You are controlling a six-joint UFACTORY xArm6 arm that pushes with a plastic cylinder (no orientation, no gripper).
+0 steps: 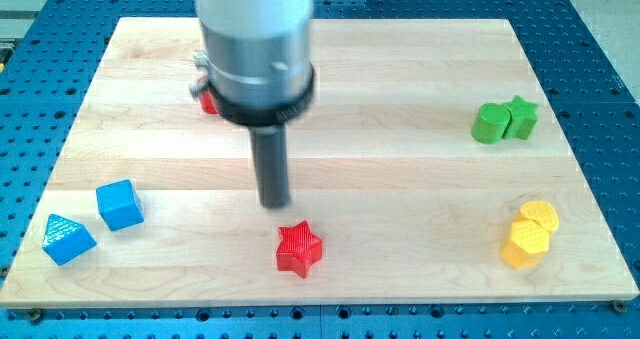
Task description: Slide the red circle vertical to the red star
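The red star [299, 249] lies on the wooden board [400, 179] near the view's bottom, a little left of centre. A red block [208, 102], likely the red circle, shows only as a small edge at the view's upper left, mostly hidden behind the arm's grey body. My tip [275, 203] is moving at or just over the board, just above and slightly left of the red star, apart from it. The tip is well below and to the right of the hidden red block.
A blue cube [120, 204] and a blue triangular block [68, 239] sit at the bottom left. Two green blocks [490, 124] [520, 117] touch at the upper right. Two yellow blocks [540, 217] [525, 244] touch at the lower right.
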